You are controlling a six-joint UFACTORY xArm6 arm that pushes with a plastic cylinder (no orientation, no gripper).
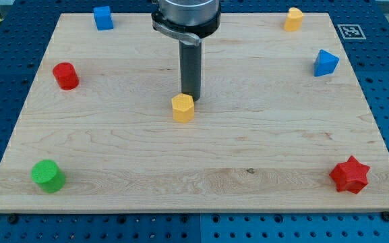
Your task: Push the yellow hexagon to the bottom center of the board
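The yellow hexagon (183, 108) sits near the middle of the wooden board (194, 169), a little left of centre. My tip (191, 99) stands right behind it, at its upper right edge, touching or nearly touching it. The dark rod rises from there to the arm's grey end at the view's top.
A blue block (103, 17) is at the top left, a second yellow block (292, 19) at the top right. A blue triangular block (325, 63) is at the right edge. A red cylinder (65, 75) is at the left, a green cylinder (48, 176) at the bottom left, a red star (350, 175) at the bottom right.
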